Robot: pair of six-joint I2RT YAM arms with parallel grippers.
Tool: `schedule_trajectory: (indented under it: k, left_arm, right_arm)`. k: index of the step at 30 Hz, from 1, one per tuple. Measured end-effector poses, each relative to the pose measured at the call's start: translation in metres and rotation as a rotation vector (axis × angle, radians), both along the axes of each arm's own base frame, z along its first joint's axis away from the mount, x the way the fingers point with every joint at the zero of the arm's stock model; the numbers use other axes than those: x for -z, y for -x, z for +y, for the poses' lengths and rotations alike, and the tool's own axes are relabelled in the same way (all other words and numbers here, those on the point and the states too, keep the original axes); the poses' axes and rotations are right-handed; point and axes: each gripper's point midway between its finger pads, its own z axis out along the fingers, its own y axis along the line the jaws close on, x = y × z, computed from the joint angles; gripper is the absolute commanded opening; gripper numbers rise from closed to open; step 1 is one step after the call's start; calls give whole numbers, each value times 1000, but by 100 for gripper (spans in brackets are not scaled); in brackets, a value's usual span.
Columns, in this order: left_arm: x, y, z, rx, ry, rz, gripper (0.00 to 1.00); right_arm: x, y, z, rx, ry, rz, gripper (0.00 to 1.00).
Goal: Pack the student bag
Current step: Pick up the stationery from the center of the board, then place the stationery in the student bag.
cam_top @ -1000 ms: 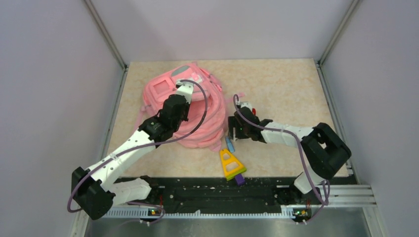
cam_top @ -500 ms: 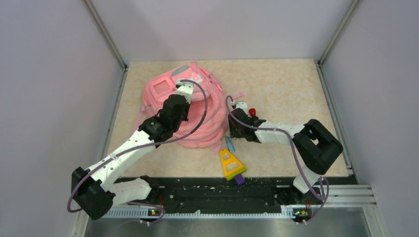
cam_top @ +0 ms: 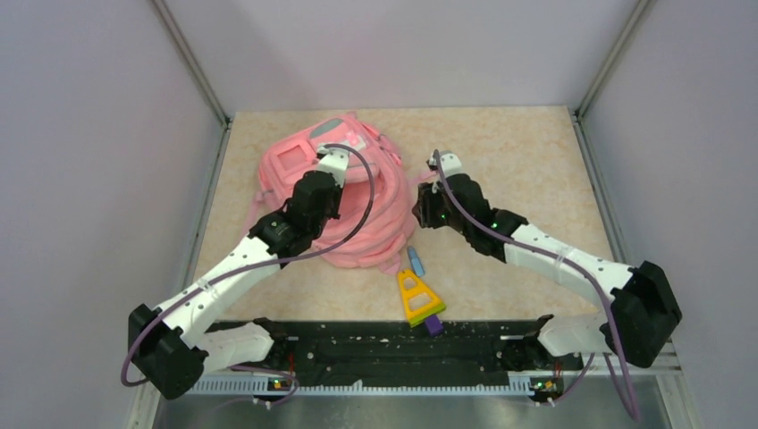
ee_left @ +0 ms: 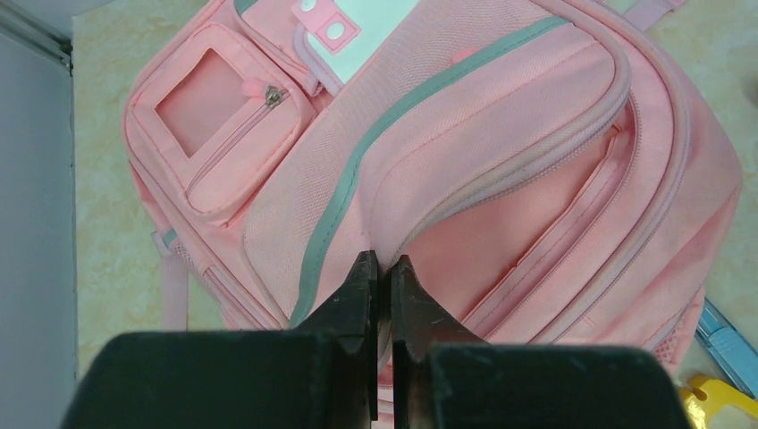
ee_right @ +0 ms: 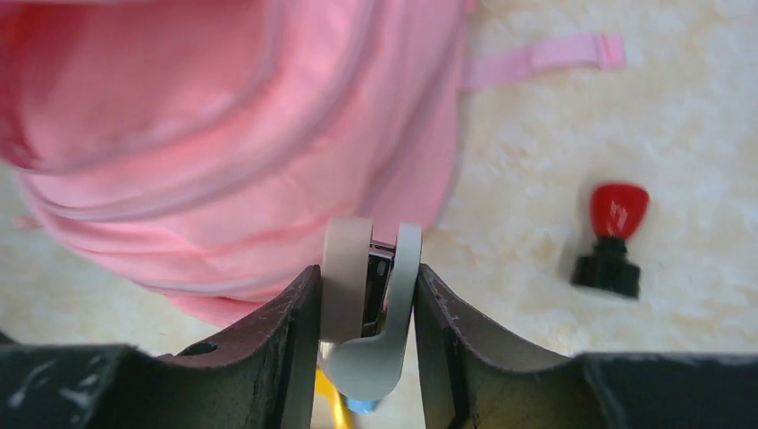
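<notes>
The student bag (cam_top: 286, 161) is a big pink backpack lying at the back left of the table; it also shows in the left wrist view (ee_left: 501, 116) and the right wrist view (ee_right: 179, 134). My left gripper (ee_left: 382, 261) is on top of the bag (cam_top: 326, 183), shut on a fold of its pink fabric beside a zipper seam. My right gripper (ee_right: 368, 277) is shut on a grey stapler-like tool (ee_right: 371, 295), just off the bag's right edge (cam_top: 422, 214).
A red-topped black stamp (ee_right: 612, 237) stands on the table right of the bag, near a loose pink strap (ee_right: 545, 55). A yellow triangle ruler (cam_top: 416, 298), a small blue item (cam_top: 415, 260) and a purple piece (cam_top: 433, 323) lie near the front edge.
My right arm has swung out and stretched, moving its gripper and the grey tool slightly towards the back; it now covers the red stamp in the top view. The left arm has not moved.
</notes>
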Motion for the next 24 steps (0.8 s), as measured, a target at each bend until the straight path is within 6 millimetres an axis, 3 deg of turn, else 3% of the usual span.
schedule_trajectory:
  k: [4, 7, 15, 20, 24]
  left_arm:
    - [-1, 0, 0, 6, 9, -1, 0]
    - [-2, 0, 0, 11, 15, 0, 0]
    - [-1, 1, -2, 17, 30, 6, 0]
    - [-1, 1, -4, 24, 41, 11, 0]
    - [-1, 1, -4, 24, 43, 11, 0]
  right_arm:
    - [-45, -9, 33, -101, -108, -65, 38]
    - [-56, -18, 58, -157, -150, -78, 38]
    - [-39, -37, 124, -285, -178, -41, 37]
    - [-32, -49, 138, -281, -191, -61, 38]
    - [-42, -66, 143, -242, -231, -145, 40]
